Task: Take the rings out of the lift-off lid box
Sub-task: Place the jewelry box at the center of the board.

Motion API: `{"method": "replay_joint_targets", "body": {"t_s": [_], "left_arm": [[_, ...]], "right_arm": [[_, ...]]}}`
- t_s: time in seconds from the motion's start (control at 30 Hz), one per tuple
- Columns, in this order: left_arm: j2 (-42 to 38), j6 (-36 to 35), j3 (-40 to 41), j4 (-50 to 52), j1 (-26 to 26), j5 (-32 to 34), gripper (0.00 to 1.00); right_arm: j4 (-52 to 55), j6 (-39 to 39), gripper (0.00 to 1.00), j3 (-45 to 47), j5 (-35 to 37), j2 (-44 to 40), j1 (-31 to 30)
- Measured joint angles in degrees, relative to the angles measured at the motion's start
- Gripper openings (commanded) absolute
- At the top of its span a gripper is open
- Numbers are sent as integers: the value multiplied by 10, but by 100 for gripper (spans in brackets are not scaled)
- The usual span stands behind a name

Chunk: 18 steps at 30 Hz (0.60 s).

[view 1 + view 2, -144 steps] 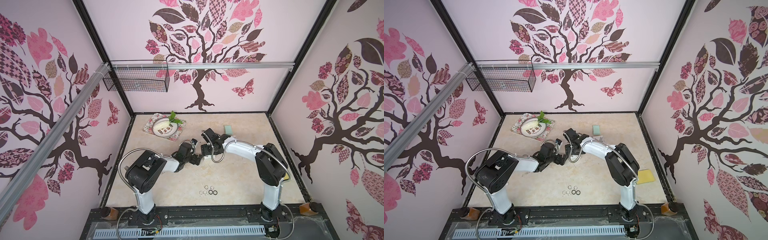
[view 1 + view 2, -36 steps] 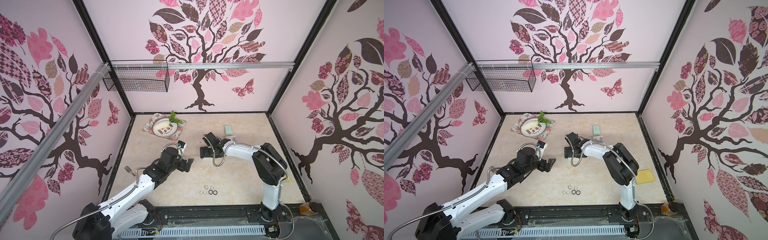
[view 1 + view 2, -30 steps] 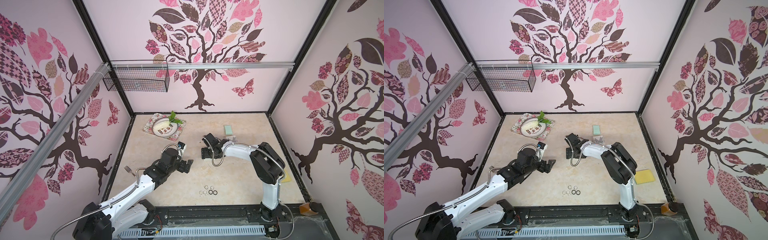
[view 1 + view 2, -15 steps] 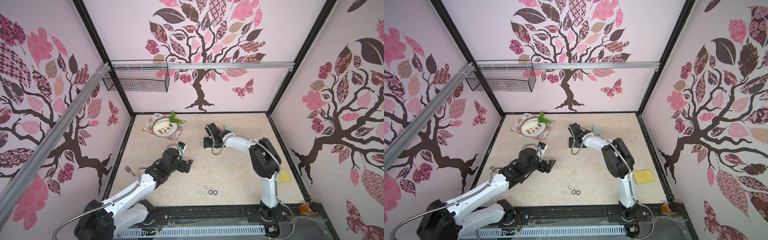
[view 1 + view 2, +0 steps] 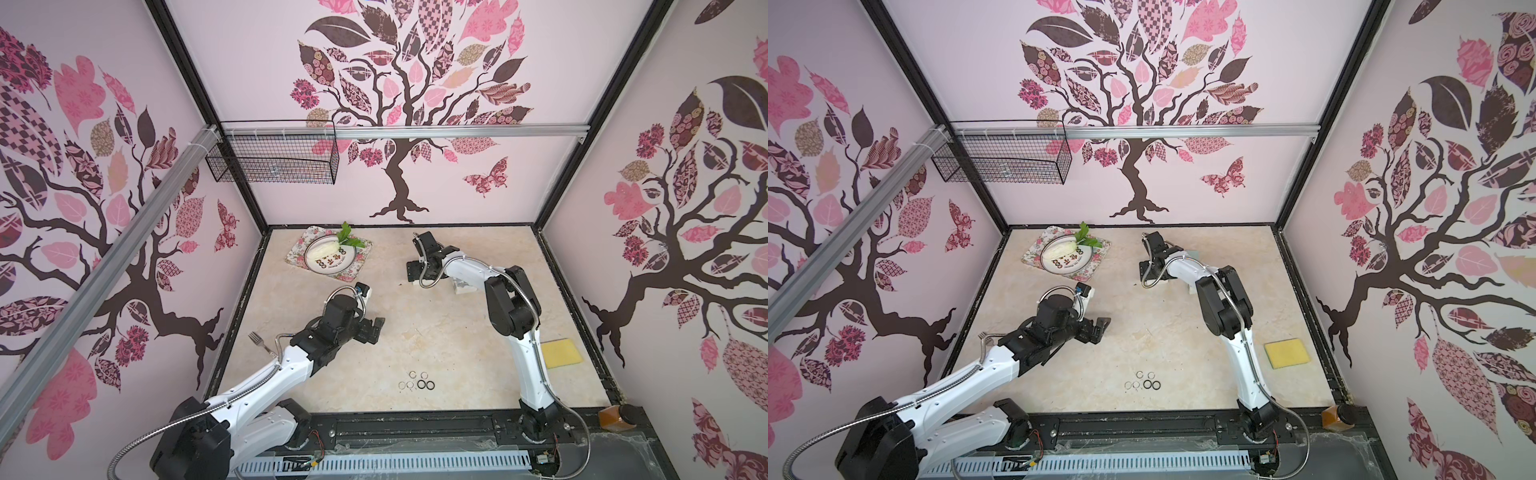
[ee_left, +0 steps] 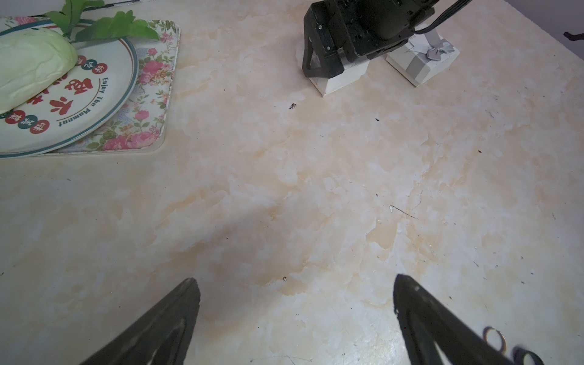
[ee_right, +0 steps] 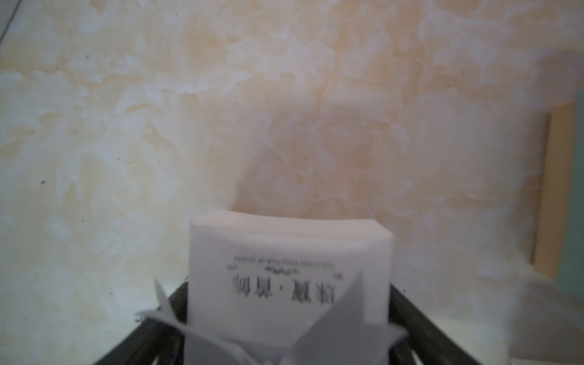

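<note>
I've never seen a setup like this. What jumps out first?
The big tree decals on the pink walls strike first, all around the table. The left arm and right arm, white and black, reach in from the near edge. Tiny rings lie clustered near the front middle, and a cabbage sits on a plate at the far left.

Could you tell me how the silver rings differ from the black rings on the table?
The silver rings are thin and wire-like; the black rings are thicker. There are four silver rings but two black rings. The silver rings form two rows; the black rings sit side by side in one. All lie flat on the tabletop.
</note>
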<state>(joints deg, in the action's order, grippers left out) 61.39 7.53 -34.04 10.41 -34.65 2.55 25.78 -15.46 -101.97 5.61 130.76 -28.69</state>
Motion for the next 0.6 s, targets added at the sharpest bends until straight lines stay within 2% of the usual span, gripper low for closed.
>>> {"method": "replay_joint_targets", "body": {"t_s": [0.17,0.27,0.33,0.43,0.53,0.6], "left_arm": [[-4,-1,-1,0,3,16,98],[-29,0,-1,-5,30,29,98],[-60,0,-1,-19,57,46,98],[-110,-6,10,-76,100,85,98],[-131,-18,61,-173,156,133,98],[-117,-29,115,-253,197,154,98]], "right_arm": [[9,16,100,7,-10,-22,5],[-4,25,100,76,-7,-113,16],[-41,36,100,164,4,-228,27],[-163,59,100,348,40,-470,42],[-317,97,100,534,90,-714,58],[-421,119,100,638,130,-806,63]]}}
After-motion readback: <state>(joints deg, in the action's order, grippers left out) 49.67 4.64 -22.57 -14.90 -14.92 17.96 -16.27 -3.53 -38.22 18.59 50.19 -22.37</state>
